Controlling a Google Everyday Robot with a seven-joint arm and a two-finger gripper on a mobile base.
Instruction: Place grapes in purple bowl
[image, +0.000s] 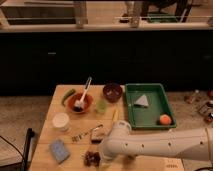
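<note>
The grapes, a small dark reddish-brown bunch, lie near the front edge of the wooden table. The purple bowl stands at the back of the table, left of the green tray. My white arm reaches in from the right, and its rounded end hides the gripper, which sits just right of the grapes and close to them. The bowl looks empty.
An orange bowl with a white-handled brush stands left of the purple bowl, with a green vegetable beside it. A white cup, a blue sponge, a small green thing and dark utensils lie on the table. An orange fruit and a pale wedge are in the tray.
</note>
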